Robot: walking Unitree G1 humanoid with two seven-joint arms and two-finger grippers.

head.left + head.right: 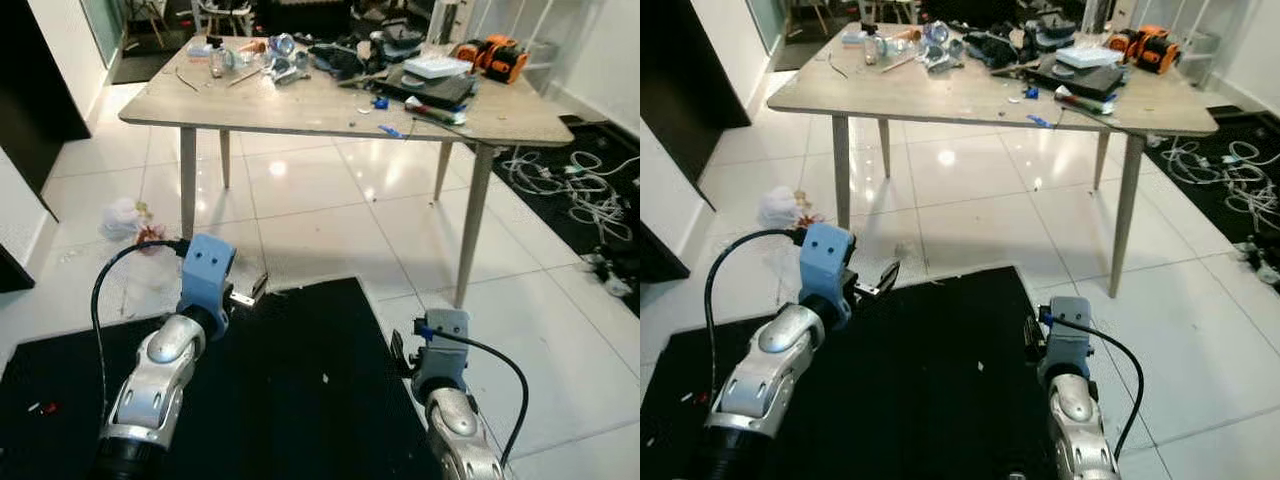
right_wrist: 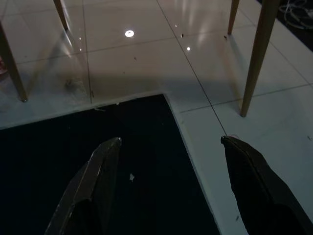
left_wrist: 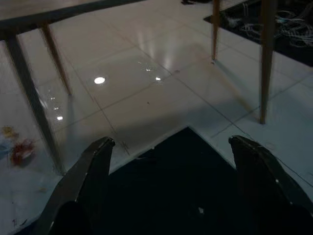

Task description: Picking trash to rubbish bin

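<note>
Before you stands a wooden table [image 1: 300,105], its top crowded with tools, bottles and boxes, on a white tiled floor [image 1: 330,215]. A black mat [image 1: 300,400] lies on the tiles nearest you, with both arms held out over it. At your far right, a tangle of white cables [image 1: 575,185] rests on a second dark mat.

The left gripper [image 3: 171,152] hangs above the mat's far edge, its jaws spread wide and holding nothing. The right gripper [image 2: 168,147] is lower and nearer, over the mat's right edge, likewise wide open and empty.

The task's thing, a crumpled white wrapper with red and yellow scraps [image 1: 128,222], lies on the tiles beside the table's near left leg, well apart from both grippers. Small flecks [image 1: 42,408] dot the mat at your left.

Judged from this, the trash is still on the floor and remains to be gathered; how much has already been binned cannot be told.
</note>
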